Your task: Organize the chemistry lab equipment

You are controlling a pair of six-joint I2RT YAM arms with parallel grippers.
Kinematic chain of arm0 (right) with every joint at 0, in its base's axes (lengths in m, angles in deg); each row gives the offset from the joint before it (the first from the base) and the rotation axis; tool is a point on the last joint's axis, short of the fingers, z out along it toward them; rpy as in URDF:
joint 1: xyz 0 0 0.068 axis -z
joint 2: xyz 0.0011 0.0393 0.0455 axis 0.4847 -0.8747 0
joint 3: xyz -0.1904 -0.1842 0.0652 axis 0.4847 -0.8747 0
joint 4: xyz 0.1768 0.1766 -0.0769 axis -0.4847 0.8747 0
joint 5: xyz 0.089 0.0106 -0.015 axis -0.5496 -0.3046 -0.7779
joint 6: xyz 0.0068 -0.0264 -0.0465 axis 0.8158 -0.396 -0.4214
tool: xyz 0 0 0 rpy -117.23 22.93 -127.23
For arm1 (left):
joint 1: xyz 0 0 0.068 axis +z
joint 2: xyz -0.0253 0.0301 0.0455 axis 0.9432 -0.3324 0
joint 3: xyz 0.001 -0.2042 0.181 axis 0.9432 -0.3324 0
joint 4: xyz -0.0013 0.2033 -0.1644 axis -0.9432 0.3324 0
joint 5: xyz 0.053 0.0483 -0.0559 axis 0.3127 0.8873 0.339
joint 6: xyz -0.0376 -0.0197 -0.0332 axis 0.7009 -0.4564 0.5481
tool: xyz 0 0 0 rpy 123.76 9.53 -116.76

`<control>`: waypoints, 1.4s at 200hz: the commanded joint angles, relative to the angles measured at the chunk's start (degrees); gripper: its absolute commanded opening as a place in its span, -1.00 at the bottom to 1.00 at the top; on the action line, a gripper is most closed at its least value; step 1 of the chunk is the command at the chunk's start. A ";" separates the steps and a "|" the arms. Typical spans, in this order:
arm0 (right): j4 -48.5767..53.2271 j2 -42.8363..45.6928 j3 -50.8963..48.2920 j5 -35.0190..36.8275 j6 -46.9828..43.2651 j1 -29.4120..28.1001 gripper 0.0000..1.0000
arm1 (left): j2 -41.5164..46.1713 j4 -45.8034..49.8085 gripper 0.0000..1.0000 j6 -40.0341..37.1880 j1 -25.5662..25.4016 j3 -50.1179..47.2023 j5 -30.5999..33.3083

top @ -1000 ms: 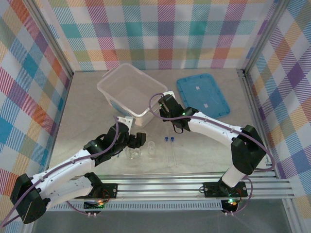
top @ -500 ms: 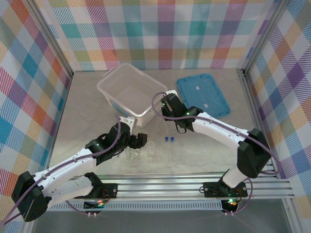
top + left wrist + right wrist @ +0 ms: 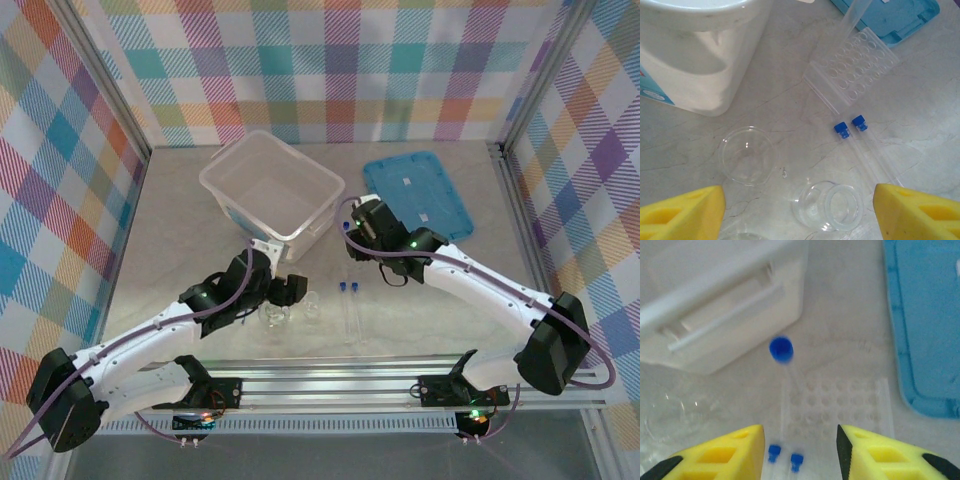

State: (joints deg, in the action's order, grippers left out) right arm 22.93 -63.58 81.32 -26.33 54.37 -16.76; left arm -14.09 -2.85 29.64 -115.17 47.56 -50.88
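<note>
Left gripper (image 3: 799,202) is spread wide, yellow fingers (image 3: 682,212) clamping nothing. The little beaker (image 3: 830,207) sits right between them, mouth toward the camera. From above, the flask (image 3: 272,316) is tucked close at that gripper's 7 o'clock. A round clear glass piece (image 3: 747,161) lies at 10 o'clock, near the white tub (image 3: 705,60).

At 1 o'clock, two capped tubes (image 3: 851,142) lie flat, side by side, blue caps at the far end, long axes running 11 to 5. Just past the caps is the clear rack (image 3: 852,70).

Over to the right gripper (image 3: 800,432): fingers apart, empty. Ahead at 12, the third tube (image 3: 781,349) stands at the rack's far edge, cap up, clear of the fingers. The blue lid (image 3: 920,330) is at 2 o'clock, with bare table (image 3: 845,315) between tub and lid.
</note>
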 commanded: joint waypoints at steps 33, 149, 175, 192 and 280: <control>4.62 0.42 -6.46 -7.27 5.20 0.01 -0.19 | -4.28 -4.58 0.53 -3.94 -4.37 4.05 -2.11; 1.59 -7.62 -12.41 -13.87 11.97 -2.12 -0.29 | -8.57 -6.89 0.46 -8.75 -7.72 6.04 -8.14; 0.69 -10.14 -12.08 -13.69 12.81 -2.37 -0.31 | -7.64 -7.94 0.46 -7.71 -7.89 4.69 -7.88; 0.15 -11.37 -12.03 -13.56 13.06 -2.35 -0.33 | -6.76 -8.21 0.46 -7.15 -7.88 3.83 -7.52; 0.31 -15.88 -9.28 -13.17 12.38 -2.32 -0.34 | -3.97 -5.85 0.46 -7.18 -7.89 2.51 -3.94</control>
State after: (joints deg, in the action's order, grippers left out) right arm 23.30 -77.92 70.68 -39.42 66.20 -18.73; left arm -19.43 -8.66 22.28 -122.60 51.38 -56.15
